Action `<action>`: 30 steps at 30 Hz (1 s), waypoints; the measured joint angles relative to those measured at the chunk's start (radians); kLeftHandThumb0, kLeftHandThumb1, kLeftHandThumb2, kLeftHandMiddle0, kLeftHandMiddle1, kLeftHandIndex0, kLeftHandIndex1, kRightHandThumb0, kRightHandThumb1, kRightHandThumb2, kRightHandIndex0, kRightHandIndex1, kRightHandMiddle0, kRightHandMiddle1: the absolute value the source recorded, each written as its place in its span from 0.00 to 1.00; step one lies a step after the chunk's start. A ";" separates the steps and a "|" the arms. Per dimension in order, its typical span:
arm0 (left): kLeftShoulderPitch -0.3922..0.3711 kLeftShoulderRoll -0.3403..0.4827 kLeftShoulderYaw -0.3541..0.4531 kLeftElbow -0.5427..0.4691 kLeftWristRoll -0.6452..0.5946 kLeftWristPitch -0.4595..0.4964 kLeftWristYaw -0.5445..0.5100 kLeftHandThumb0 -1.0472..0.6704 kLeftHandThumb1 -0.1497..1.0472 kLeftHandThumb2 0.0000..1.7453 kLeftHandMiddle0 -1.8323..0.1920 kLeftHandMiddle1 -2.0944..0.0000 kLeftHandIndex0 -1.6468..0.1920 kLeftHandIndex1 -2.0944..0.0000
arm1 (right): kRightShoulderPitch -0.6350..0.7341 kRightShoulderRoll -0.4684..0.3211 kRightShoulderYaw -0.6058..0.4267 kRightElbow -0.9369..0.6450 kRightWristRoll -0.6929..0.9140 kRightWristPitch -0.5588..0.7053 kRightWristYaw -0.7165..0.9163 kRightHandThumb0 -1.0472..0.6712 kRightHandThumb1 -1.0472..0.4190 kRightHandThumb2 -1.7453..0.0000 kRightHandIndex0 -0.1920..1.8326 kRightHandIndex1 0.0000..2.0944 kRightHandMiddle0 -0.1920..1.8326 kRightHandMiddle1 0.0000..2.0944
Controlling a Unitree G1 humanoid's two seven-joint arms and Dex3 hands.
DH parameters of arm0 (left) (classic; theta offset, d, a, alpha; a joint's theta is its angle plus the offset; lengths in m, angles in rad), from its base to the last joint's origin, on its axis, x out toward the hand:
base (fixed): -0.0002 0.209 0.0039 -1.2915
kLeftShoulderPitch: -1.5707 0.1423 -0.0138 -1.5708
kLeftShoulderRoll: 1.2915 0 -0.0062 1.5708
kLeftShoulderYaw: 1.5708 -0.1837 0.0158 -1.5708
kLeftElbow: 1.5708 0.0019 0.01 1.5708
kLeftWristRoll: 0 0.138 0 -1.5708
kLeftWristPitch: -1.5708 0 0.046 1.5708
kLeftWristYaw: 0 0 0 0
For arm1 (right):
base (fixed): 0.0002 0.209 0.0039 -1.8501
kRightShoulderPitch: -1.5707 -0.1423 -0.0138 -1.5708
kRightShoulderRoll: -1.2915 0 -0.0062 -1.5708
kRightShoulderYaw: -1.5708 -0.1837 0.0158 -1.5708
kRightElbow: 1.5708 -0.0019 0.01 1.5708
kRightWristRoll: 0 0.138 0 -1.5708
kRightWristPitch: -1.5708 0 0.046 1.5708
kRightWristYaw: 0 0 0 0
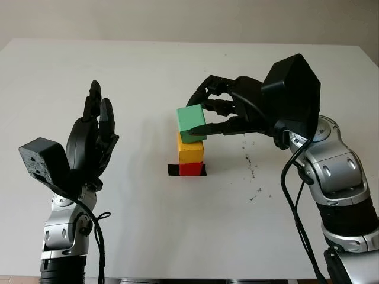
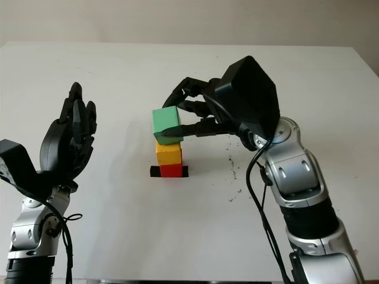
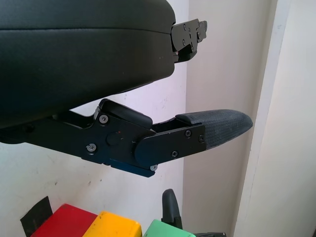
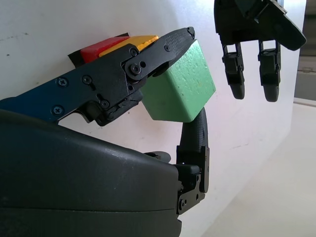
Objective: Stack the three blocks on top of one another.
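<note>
Raised at the near left of the white table (image 1: 142,65), well clear of the blocks: left hand (image 1: 92,139), palm toward the stack, open, holding nothing, black forearm shell and silver wrist joints below it at the bottom edge. Reaching in from the near right, above the tabletop: right hand (image 1: 207,118), fingers closed around the green block (image 1: 191,123), one fingertip pressed along its lower front face, the others curled over its far upper side. Seen up close from the right wrist: green block pinched between a finger across its top edge and another finger under its lower corner, wood grain and a few small marks visible on the faces. Sitting at about the middle of the table: red block (image 1: 190,169) at the bottom, on a strip of black tape (image 1: 174,170) that sticks out on both sides. Directly on the red: yellow block (image 1: 190,148), roughly square with it. On top of the yellow: green block, tilted and twisted a little out of line with the two beneath, overhanging slightly toward the left; cannot tell whether fully seated flat on the yellow or partly borne by the fingers. Scattered on the table just right of the stack, below the right arm: small dark specks (image 1: 251,171). Running down beside the right forearm: black cable (image 1: 293,195).
</note>
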 measured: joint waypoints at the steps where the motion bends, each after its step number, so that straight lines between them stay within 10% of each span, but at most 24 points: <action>1: 0.000 0.000 0.000 0.000 0.000 0.000 -0.001 0.18 1.00 0.36 1.00 1.00 1.00 1.00 | 0.001 0.000 0.001 0.001 0.000 0.000 0.003 0.31 0.04 0.97 0.24 0.02 0.20 0.81; 30: 0.002 0.001 0.001 0.000 0.005 0.000 -0.004 0.18 1.00 0.36 1.00 1.00 1.00 1.00 | 0.028 0.010 0.001 0.016 0.002 -0.012 0.000 0.31 0.05 0.97 0.20 0.01 0.11 0.70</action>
